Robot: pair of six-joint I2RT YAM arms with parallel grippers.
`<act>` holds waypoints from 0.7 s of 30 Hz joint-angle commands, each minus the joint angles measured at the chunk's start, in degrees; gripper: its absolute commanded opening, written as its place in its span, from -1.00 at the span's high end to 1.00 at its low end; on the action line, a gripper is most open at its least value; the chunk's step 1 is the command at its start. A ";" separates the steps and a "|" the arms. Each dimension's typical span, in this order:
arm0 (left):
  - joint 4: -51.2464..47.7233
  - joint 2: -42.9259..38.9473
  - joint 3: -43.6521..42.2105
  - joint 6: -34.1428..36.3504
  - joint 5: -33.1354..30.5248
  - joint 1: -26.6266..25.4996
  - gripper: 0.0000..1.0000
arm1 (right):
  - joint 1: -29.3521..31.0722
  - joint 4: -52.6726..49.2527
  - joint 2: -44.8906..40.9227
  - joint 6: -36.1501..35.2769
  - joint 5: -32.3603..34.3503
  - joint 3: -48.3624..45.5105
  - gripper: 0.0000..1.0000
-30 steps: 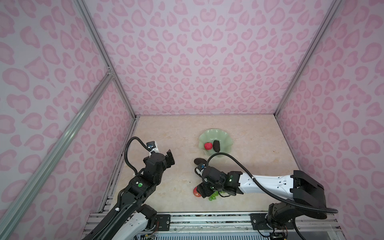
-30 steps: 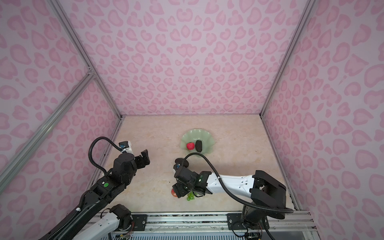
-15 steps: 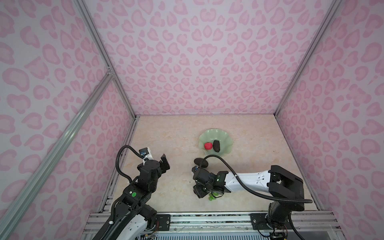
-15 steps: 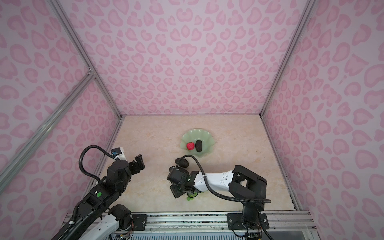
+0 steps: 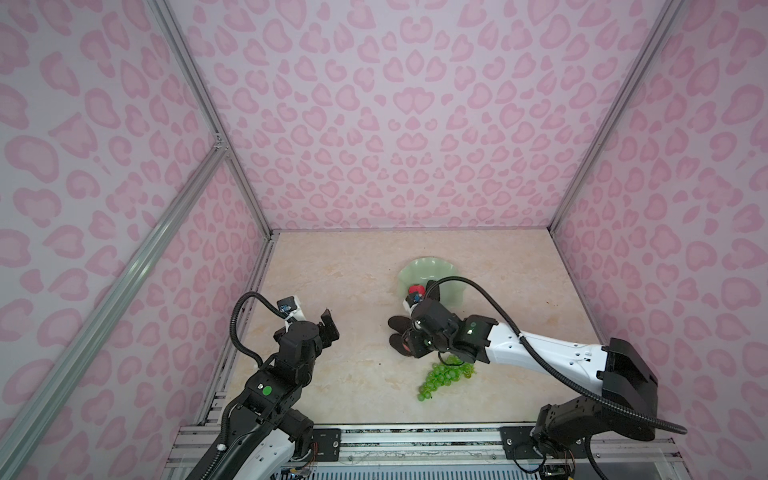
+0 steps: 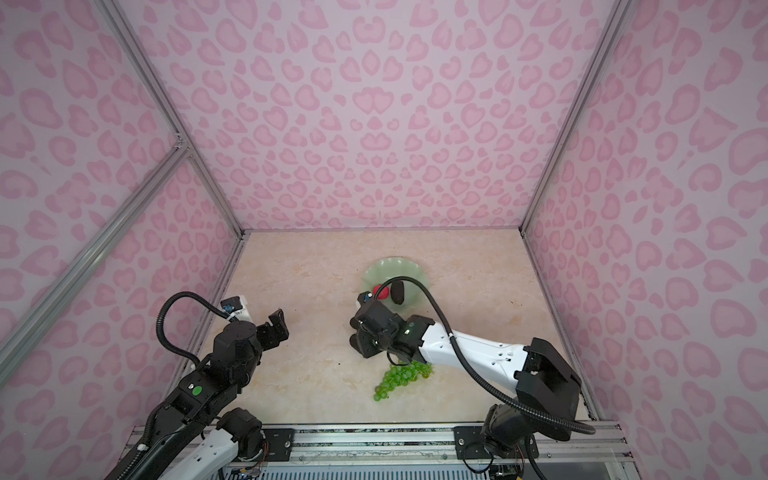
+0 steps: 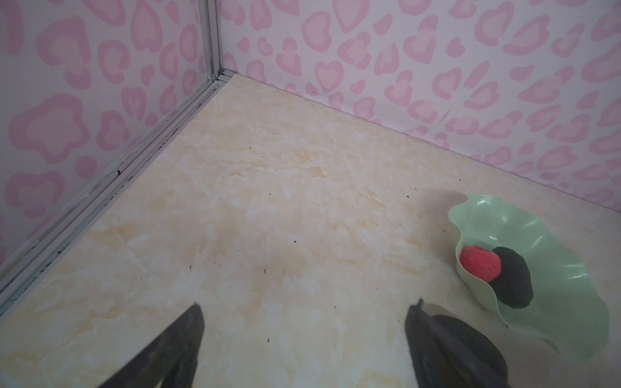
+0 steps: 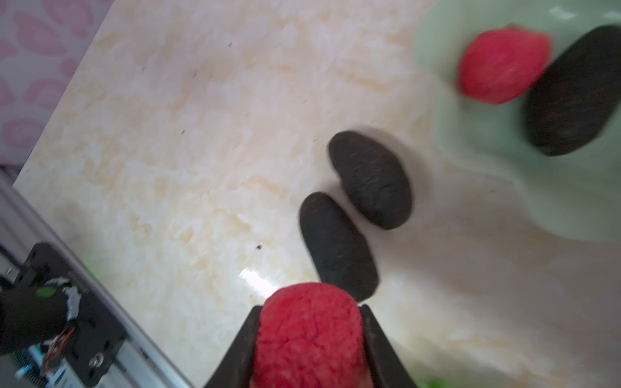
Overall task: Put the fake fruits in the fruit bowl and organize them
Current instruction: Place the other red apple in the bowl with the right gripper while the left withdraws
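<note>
My right gripper (image 8: 311, 306) is shut on a small red fake fruit (image 8: 309, 336), held well above the table. Two black-brown oval fruits (image 8: 369, 179) (image 8: 336, 245) lie side by side on the table just beyond it. The pale green fruit bowl (image 5: 432, 268) (image 6: 390, 266) holds another red fruit (image 7: 480, 263) and a third dark oval fruit (image 7: 512, 282). A green bunch of grapes (image 5: 444, 378) lies on the table under the right arm. My left gripper (image 5: 328, 328) (image 7: 308, 304) hovers open and empty at the left.
Pink patterned walls enclose the beige table on three sides. A metal rail (image 5: 374, 440) runs along the front edge. A black cable (image 5: 478, 291) loops from the right wrist across the bowl.
My right gripper has shut on the red fruit and drawn back from the front towards the bowl, uncovering the grapes. The left arm has barely shifted.
</note>
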 commanded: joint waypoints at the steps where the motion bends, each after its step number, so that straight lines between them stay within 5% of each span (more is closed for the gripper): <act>1: 0.58 0.20 -0.39 -0.59 1.39 0.10 -0.89 | -5.93 -2.61 -0.70 -4.81 7.01 0.99 0.38; 6: 1.58 0.38 -0.82 0.33 4.90 0.10 -0.89 | -16.28 0.94 3.61 -8.38 6.00 4.37 0.38; 15: 4.77 3.38 0.63 5.97 19.03 0.10 -0.88 | -23.93 3.22 18.10 -10.89 6.79 11.36 0.34; 21: 6.40 6.10 2.11 7.91 27.26 0.10 -0.88 | -25.76 4.67 22.92 -11.37 4.92 13.49 0.03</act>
